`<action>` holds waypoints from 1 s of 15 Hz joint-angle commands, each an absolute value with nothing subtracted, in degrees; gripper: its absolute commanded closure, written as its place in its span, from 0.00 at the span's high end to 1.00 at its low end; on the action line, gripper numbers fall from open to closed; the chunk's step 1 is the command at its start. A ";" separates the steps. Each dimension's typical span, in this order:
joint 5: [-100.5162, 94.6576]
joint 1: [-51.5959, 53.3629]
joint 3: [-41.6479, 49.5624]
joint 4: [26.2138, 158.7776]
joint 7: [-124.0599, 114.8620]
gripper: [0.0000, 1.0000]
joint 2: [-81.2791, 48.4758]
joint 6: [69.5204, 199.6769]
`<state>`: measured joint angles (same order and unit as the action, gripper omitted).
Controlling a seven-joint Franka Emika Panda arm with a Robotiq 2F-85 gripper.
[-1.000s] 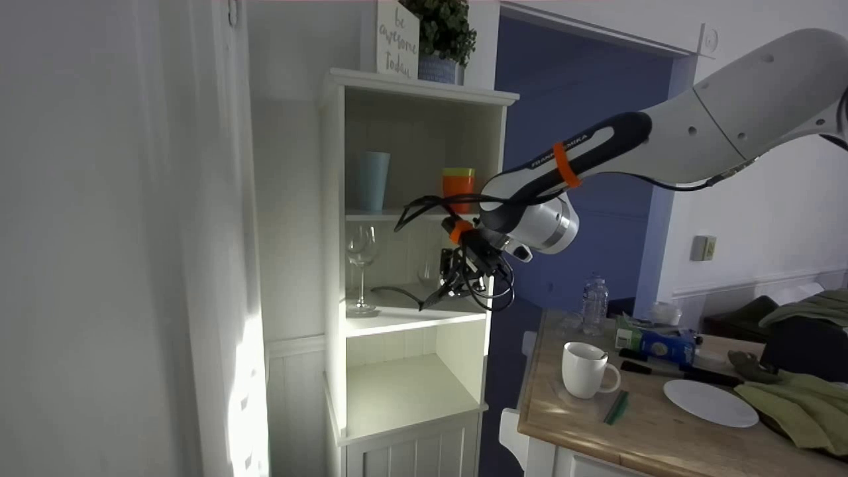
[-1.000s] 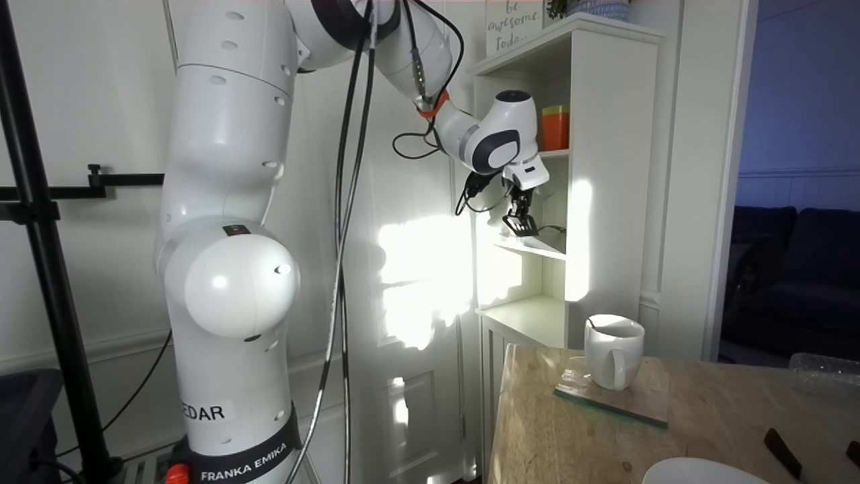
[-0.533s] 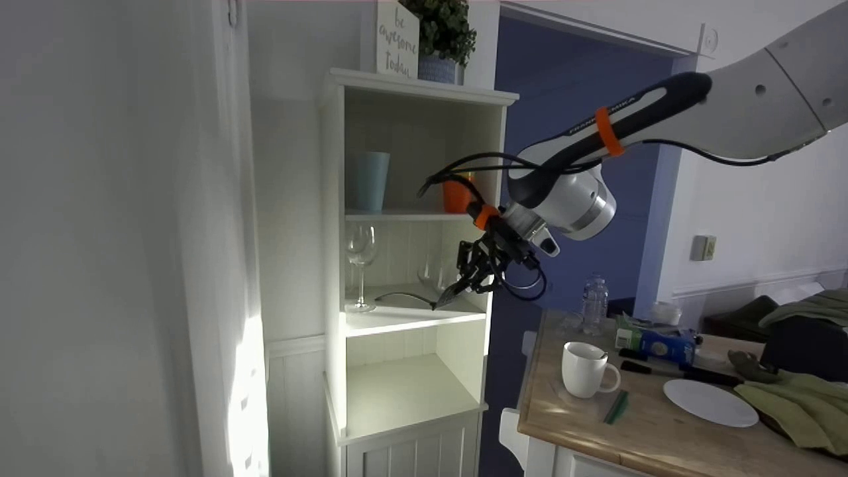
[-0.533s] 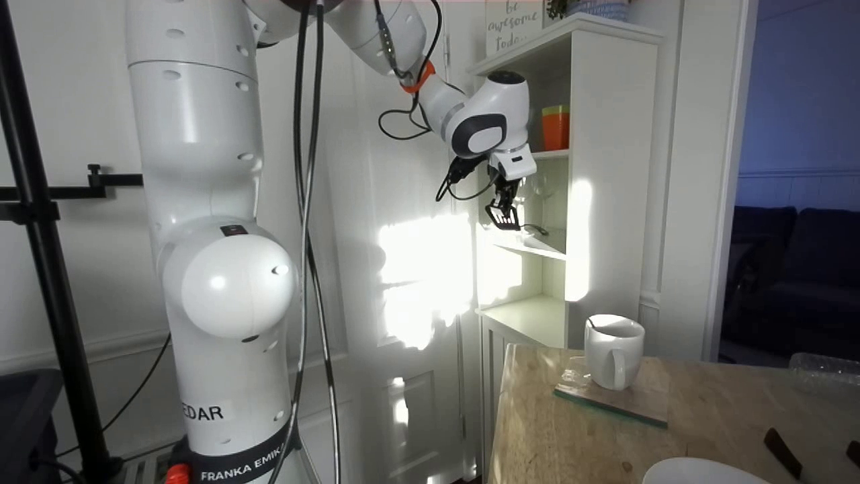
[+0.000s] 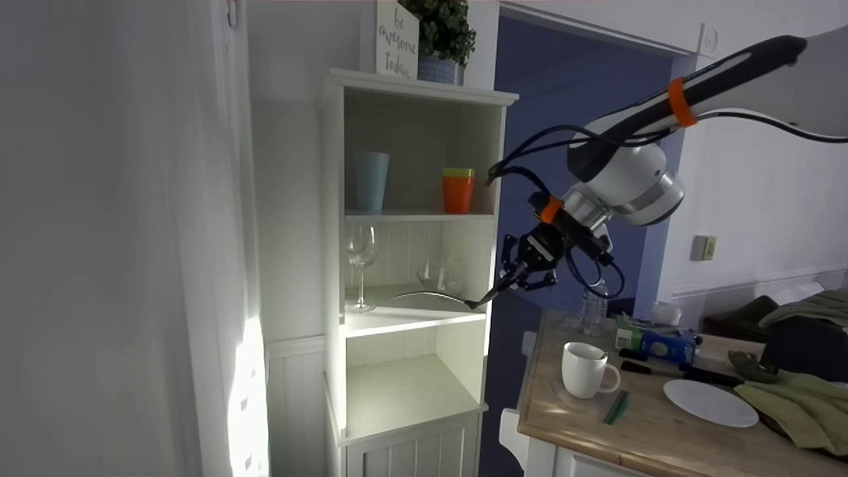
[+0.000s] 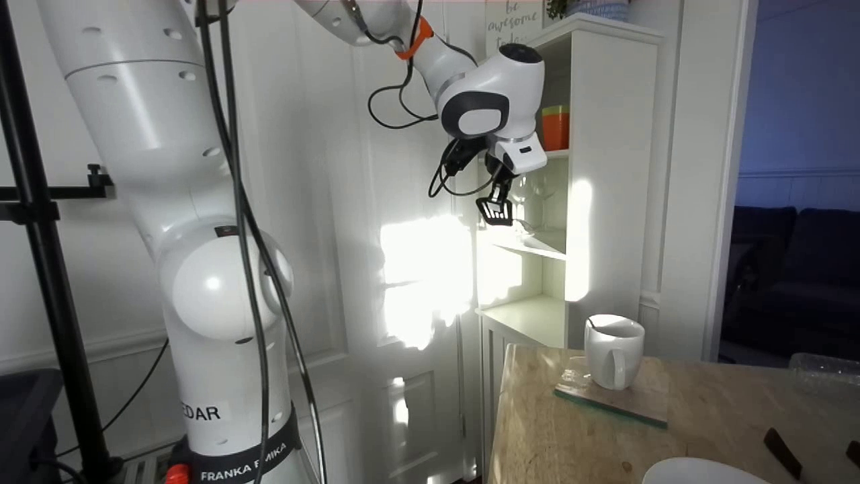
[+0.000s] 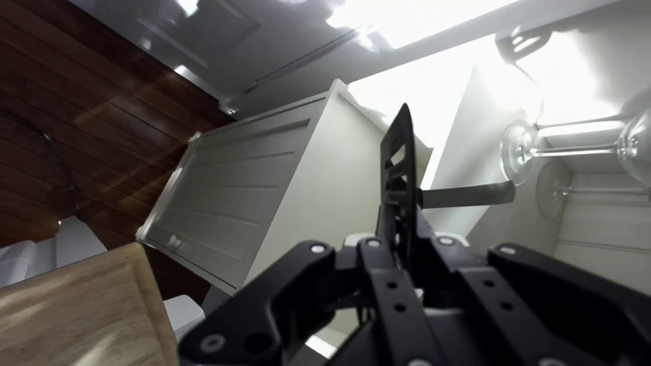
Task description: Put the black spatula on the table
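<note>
Arm (image 5: 722, 74) bent down — fingers (image 7: 376, 256) pinch spatula (image 7: 408, 175)

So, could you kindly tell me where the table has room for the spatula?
Bare wood shows on the table between the green-edged board under the white mug and the white plate. It is crowded around the blue box, plastic bottle and green cloth.

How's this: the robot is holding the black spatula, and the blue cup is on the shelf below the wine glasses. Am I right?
Not quite: the blue cup is on the shelf above the wine glasses, as an exterior view shows. The rest is right: the gripper is holding the black spatula.
</note>
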<state>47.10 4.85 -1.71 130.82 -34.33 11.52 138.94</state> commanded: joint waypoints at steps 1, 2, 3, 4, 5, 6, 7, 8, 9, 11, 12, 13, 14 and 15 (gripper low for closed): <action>48.95 1.85 2.03 137.80 -24.73 0.02 21.60 128.68; 48.19 0.78 3.38 138.83 -22.40 0.02 23.50 124.76; 47.28 -0.42 5.00 139.74 -19.80 0.02 25.61 119.57; 45.31 -0.37 7.81 140.54 -17.59 0.02 27.45 114.78; 44.16 -2.25 8.90 140.84 -15.05 0.02 28.88 109.35; 42.51 -3.52 10.61 141.12 -12.82 0.02 30.49 104.35; 40.58 -5.46 12.06 141.20 -10.45 0.02 31.87 99.24; 38.94 -7.60 13.02 141.01 -8.74 0.02 32.79 95.18; 37.18 -9.64 14.22 140.94 -7.43 0.02 33.79 92.21; 35.33 -13.98 16.28 140.40 -6.34 0.02 35.03 89.46; 35.23 -16.01 17.16 140.26 -6.32 0.02 35.56 89.47; 35.31 -18.10 17.88 140.13 -6.87 0.02 35.83 90.29; 35.36 -20.05 18.67 140.00 -7.22 0.02 35.93 91.45; 35.27 -21.88 19.42 139.63 -7.70 0.02 36.12 91.93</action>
